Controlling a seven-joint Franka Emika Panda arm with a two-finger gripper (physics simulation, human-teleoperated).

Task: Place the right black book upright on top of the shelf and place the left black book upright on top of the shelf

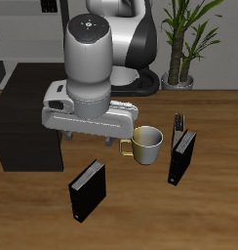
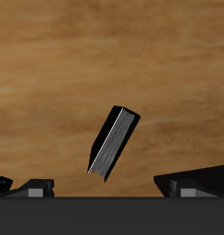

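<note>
The left black book [image 1: 88,190] stands tilted on the wooden table near its front edge; in the wrist view the same book [image 2: 114,142] shows as a slanted dark slab with pale page edges. My gripper [image 1: 96,145] hangs open above and slightly behind it, its fingers [image 2: 192,182] spread wide with nothing between them and not touching the book. The right black book [image 1: 181,156] stands upright beside the mug. The shelf [image 1: 28,117], a low matte black cabinet with a flat top, sits at the table's side with nothing visible on it.
A cream-yellow mug [image 1: 145,145] stands between the two black books, close to one gripper finger. Another thin, dark-topped book stands just behind the right black book. A potted plant [image 1: 184,39] stands beyond the table's back.
</note>
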